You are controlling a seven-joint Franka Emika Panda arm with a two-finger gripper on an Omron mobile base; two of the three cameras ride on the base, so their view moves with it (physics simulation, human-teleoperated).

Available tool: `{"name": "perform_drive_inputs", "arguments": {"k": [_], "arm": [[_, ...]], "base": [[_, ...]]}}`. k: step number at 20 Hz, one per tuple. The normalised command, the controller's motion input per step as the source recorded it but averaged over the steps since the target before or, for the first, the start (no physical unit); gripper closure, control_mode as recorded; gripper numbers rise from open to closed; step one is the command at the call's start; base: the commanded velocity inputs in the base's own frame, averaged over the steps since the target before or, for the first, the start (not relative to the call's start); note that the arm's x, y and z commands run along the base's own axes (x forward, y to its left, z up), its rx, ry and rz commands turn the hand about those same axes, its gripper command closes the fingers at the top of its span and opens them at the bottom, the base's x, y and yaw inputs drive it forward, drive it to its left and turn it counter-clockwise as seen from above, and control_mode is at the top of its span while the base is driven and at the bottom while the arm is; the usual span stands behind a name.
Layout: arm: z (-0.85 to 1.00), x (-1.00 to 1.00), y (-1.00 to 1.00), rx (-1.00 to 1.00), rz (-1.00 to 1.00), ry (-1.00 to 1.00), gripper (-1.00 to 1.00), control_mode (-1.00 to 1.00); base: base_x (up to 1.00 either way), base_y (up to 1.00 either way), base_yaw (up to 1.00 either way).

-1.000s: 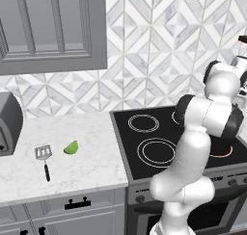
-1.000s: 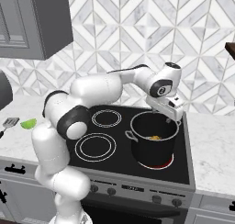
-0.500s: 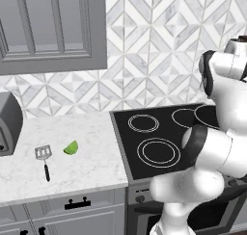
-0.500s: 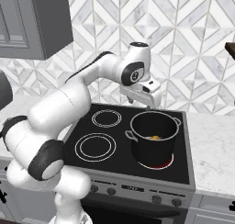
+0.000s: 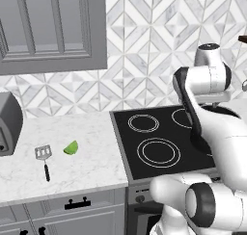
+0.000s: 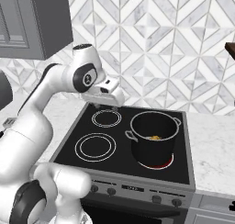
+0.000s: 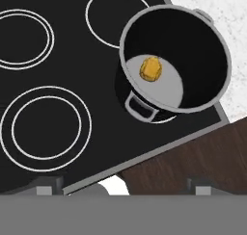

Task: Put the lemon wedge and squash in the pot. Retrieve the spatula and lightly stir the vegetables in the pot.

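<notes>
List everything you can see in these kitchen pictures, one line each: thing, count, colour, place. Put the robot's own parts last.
pot: one, black with silvery rim, on the stove's front right burner.
squash: one, orange-yellow, on the pot's bottom.
lemon wedge: one, yellow-green, on the counter left of the stove.
spatula: one, silver slotted blade and black handle, on the counter left of the wedge.
stove: one, black glass top with white rings.
counter: white marble, both sides of the stove.
wall cabinet: grey, above the left counter.
appliance: one, grey, far left of the counter.
hand: one, white, open, empty, above the stove's front middle.
</notes>
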Motion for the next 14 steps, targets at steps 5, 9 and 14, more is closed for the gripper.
{"name": "perform_drive_inputs", "arguments": {"k": [5, 9, 14], "arm": [[0.29, -0.55, 1.00, 0.00, 0.18, 0.00, -1.00, -1.00], [0.18, -0.46, 1.00, 0.00, 0.18, 0.00, -1.00, -1.00], [0.00, -0.32, 0.92, 0.02, 0.14, 0.01, -1.00, -1.00]], "base": [[0.00, 0.00, 0.00], [0.00, 0.00, 0.00], [0.00, 0.00, 0.00]]}}
